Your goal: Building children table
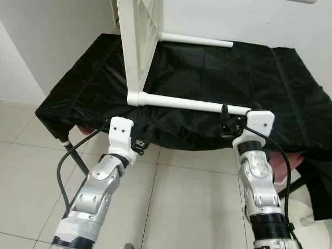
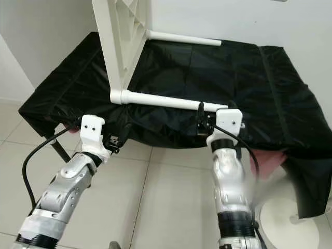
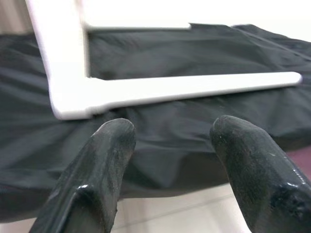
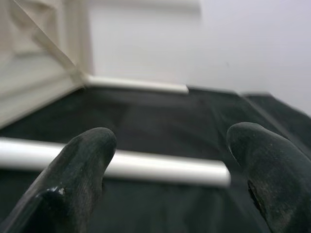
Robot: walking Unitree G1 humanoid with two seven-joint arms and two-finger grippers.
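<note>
1. Work surface: a table draped in a black cloth (image 1: 218,78), standing against a white wall (image 1: 249,21) on a pale tiled floor (image 1: 181,207).
2. White plastic tabletop (image 1: 136,46) stands on its edge on the cloth, toward the left half of the surface, its ribbed underside facing the robot's right.
3. Two white legs are fitted at its lower corners and lie flat on the cloth, pointing to the right. Near leg (image 1: 194,104) runs along the front edge; far leg (image 1: 197,40) runs along the back edge by the wall.
4. Right gripper (image 1: 224,120) is at the front edge, at the free end of the near leg. Its black fingers (image 4: 82,170) stand apart, the leg's end between them in the right wrist view; contact with the leg cannot be judged.
5. Left gripper (image 1: 139,144) hangs just off the front edge, below the corner where the near leg meets the tabletop. Its fingers (image 3: 104,165) are spread, nothing between them.
</note>
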